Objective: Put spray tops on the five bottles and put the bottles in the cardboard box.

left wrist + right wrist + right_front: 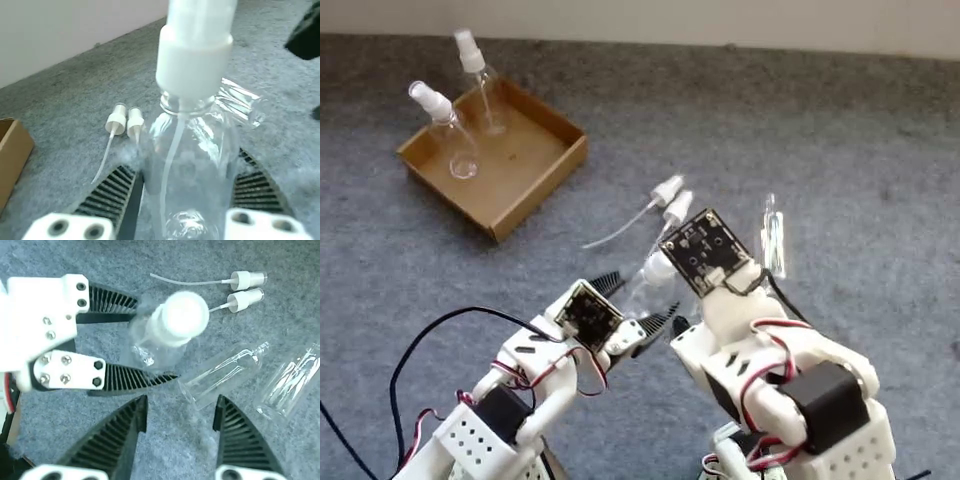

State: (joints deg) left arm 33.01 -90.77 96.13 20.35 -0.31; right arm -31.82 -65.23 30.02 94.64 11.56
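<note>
Left end effector (185,200) clamps a spray-topped bottle (192,145), right end effector (181,404) gapes wide close by, two uncapped bottles (220,372) lying just beside them.

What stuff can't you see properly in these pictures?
- High view: the right arm may cover a little of the held bottle.
- Left wrist view: the spray top on that bottle is cut off by the picture's edge, so its nozzle is hidden.
- Left wrist view: the cardboard box is cut off at the edge, so its inside is hidden.
- Right wrist view: one lying bottle is cut off by the edge.
</note>
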